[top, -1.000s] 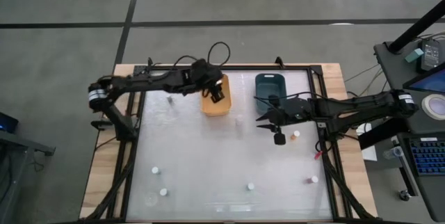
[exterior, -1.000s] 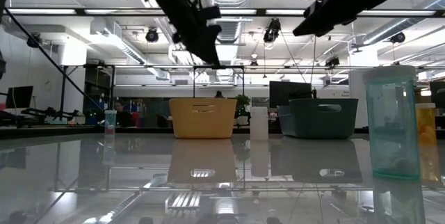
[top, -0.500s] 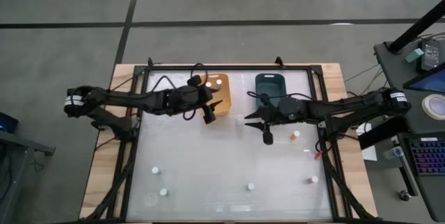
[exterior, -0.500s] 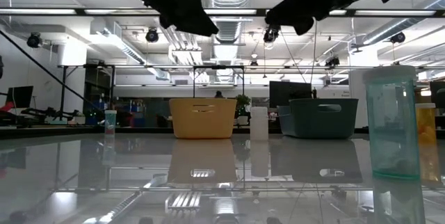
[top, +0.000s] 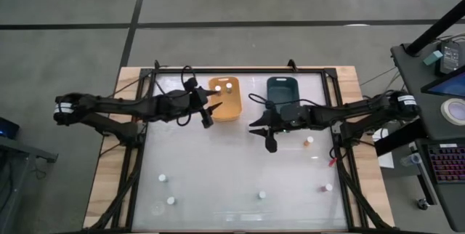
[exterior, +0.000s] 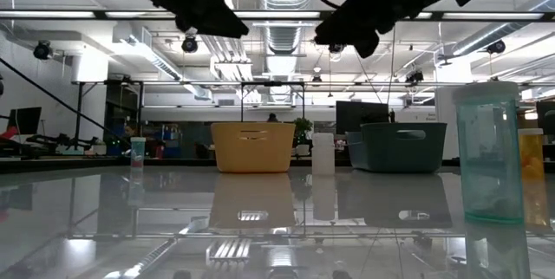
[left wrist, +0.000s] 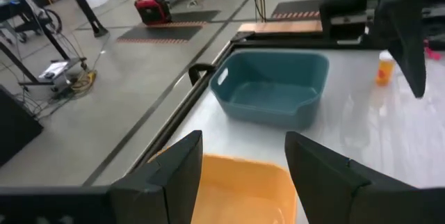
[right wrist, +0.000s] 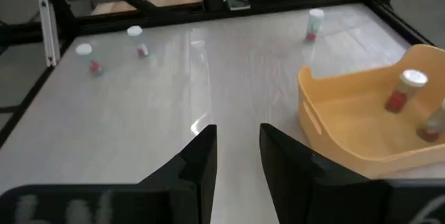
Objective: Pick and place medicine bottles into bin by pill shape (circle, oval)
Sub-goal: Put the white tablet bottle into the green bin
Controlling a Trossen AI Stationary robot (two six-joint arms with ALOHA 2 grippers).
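Here the left gripper point(top: 208, 116) hangs spread and empty just beside the orange bin point(top: 225, 97); the right gripper point(top: 266, 134), slightly parted, holds nothing, nearer the teal bin point(top: 282, 91).

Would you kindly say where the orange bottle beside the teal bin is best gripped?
Probably from straight above, fingers across the white cap or just under it: the orange bottle stands upright on the table, apart from the teal bin, with open space around it.

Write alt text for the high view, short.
Overhead shot: two dark arms reach over a glossy table, the left gripper beside an orange bin holding two white-capped bottles, the right gripper below a teal bin. Five more bottles stand scattered near the right and front edges.
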